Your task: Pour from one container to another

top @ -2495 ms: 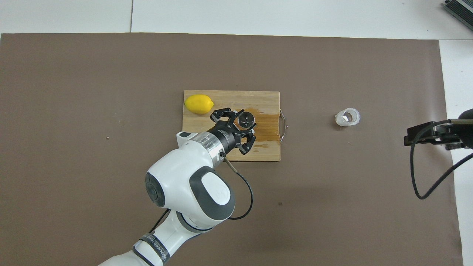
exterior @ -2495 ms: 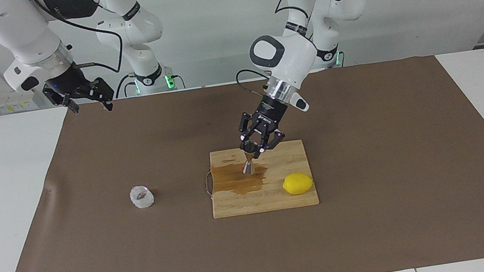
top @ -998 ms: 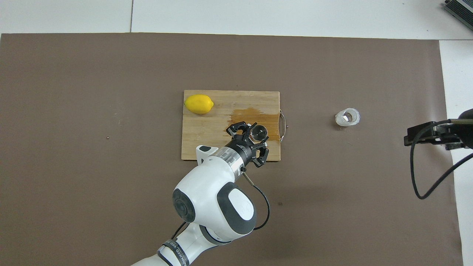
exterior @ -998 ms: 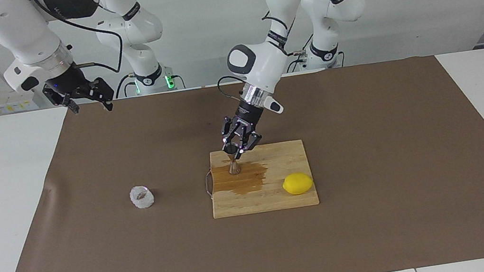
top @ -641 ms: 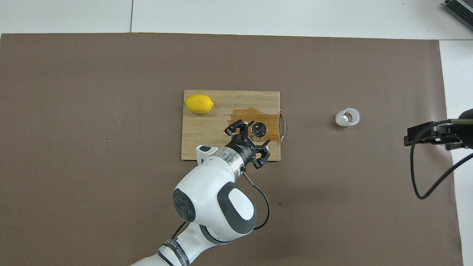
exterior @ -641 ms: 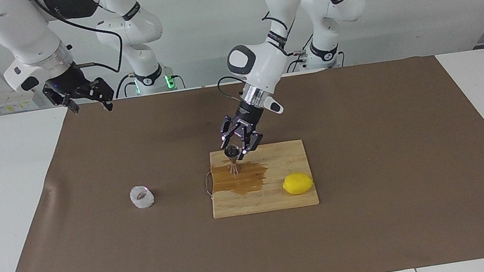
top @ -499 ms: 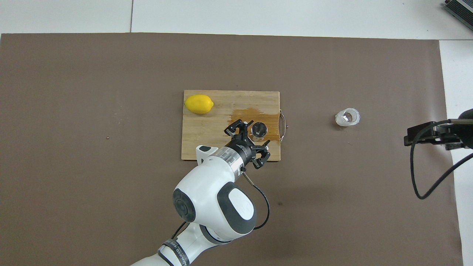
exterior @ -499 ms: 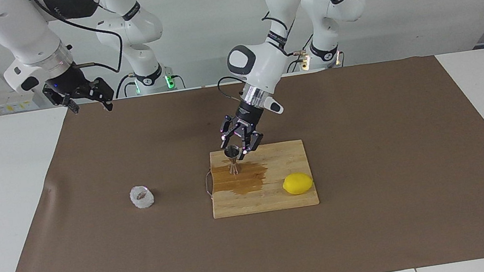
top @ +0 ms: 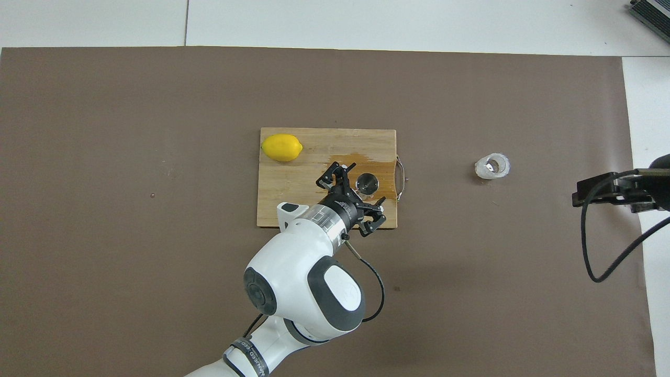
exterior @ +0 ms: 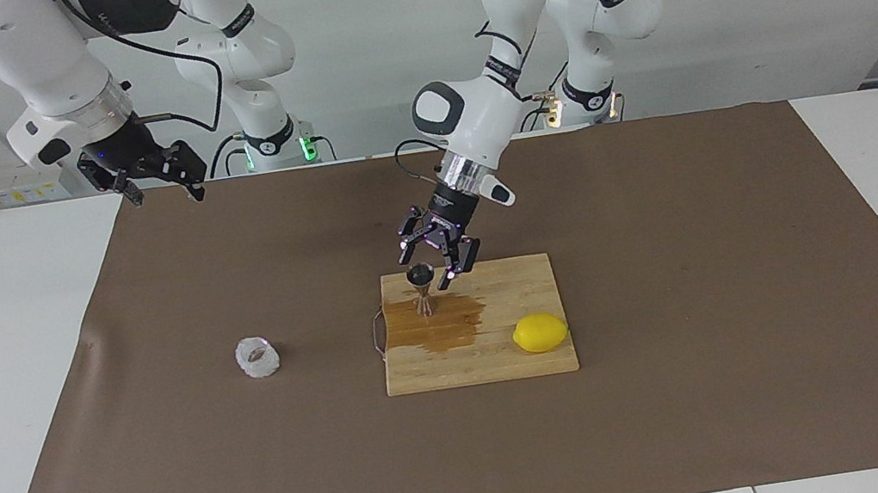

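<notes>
A steel jigger (exterior: 422,288) is shown upright on the wet stain (exterior: 443,328) of a wooden cutting board (exterior: 509,362), at the board's edge toward the right arm's end. The left gripper (exterior: 431,268) is seen spread open around its top cone, not gripping. A lemon (exterior: 540,332) occupies the board's corner. The glass cup (exterior: 257,357) is set on the brown mat (exterior: 678,332), well apart. The right gripper (exterior: 160,188), fingers apart, is held waiting over the mat's side edge.

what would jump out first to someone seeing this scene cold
The wet brown spill on the wooden cutting board, with the steel jigger standing upright in it and the left gripper open around its top. Next, the yellow lemon on the same board.
</notes>
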You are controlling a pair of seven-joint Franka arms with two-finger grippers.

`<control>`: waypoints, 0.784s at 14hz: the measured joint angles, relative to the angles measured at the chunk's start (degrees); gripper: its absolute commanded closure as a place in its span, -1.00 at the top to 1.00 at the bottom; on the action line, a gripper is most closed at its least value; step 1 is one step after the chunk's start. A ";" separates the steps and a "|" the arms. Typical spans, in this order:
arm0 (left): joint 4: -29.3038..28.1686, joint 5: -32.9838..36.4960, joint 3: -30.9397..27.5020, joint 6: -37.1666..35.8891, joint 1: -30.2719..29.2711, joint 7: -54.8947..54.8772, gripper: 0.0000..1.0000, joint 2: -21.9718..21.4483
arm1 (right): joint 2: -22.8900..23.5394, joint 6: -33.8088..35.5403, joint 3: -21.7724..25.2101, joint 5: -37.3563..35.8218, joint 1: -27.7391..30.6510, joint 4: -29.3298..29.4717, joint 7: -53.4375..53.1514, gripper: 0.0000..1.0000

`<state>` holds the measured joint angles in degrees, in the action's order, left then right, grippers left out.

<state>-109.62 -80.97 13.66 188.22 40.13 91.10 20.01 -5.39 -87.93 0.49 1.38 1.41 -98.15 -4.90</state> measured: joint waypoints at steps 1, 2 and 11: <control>0.33 0.01 -0.02 0.09 -0.03 0.00 1.00 -0.83 | 0.00 0.00 0.00 0.00 0.00 0.00 0.00 1.00; 0.46 0.01 -0.13 0.15 -0.08 0.00 1.00 -1.93 | 0.00 0.00 0.00 0.00 0.00 0.00 0.00 1.00; 0.51 13.05 -1.10 -19.66 -13.21 -0.05 1.00 -8.17 | 0.00 0.00 0.00 0.00 0.00 0.00 0.00 1.00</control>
<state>-109.11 -67.92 12.56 168.56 26.92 91.05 11.84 -5.39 -87.93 0.49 1.38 1.41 -98.15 -4.90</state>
